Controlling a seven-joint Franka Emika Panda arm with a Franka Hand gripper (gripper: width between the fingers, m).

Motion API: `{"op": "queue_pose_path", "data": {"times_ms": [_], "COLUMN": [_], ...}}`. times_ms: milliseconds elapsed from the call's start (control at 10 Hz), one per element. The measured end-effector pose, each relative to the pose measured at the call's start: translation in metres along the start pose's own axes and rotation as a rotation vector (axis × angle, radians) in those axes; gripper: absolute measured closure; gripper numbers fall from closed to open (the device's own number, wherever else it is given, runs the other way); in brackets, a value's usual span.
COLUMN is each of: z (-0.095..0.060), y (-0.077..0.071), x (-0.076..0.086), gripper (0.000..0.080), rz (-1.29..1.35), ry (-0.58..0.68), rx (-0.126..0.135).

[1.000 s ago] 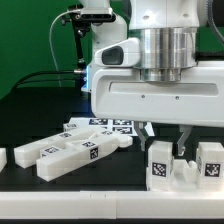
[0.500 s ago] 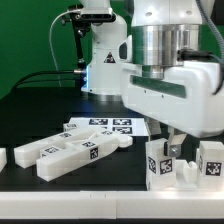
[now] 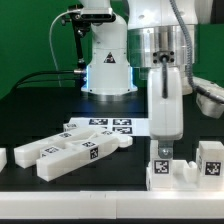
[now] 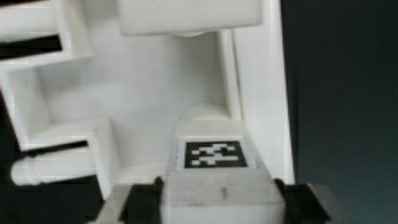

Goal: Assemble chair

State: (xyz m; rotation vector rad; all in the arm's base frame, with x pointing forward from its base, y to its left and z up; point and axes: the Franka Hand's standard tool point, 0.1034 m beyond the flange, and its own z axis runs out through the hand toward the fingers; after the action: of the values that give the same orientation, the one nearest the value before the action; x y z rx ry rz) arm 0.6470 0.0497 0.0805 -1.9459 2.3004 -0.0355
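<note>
On the bench (image 3: 100, 200), chair parts (image 3: 70, 152) lie loose. The fingers (image 3: 160, 147) meet a tagged piece (image 3: 163, 172), though I cannot tell if they are pinching it. Assembly looks barely begun.

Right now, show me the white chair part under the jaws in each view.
Exterior view: the white chair part sits low at the exterior view's right, directly under the jaws.
Wrist view: it fills most of the picture, just beyond the jaws.
Shared landmark: the square black-and-white tag on the part, nearest the jaws.
</note>
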Motion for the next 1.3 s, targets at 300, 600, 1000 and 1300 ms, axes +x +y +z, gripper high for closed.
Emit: {"op": "queue_pose_path", "data": {"times_ms": [300, 600, 1000, 1300], "z": [0.0006, 0.0031, 0.0033, 0.0043], "y": [0.0017, 0.0051, 0.0018, -0.0002], "x": [0.0000, -0.0022, 0.0032, 0.0037], "gripper": [0.0323, 0.0162, 0.0151, 0.0240], "rz": [-0.372, -0.685, -1.164, -1.197], "ry": [-0.001, -0.004, 0.026, 0.041], "rx": [-0.014, -0.027, -0.032, -0.025]}}
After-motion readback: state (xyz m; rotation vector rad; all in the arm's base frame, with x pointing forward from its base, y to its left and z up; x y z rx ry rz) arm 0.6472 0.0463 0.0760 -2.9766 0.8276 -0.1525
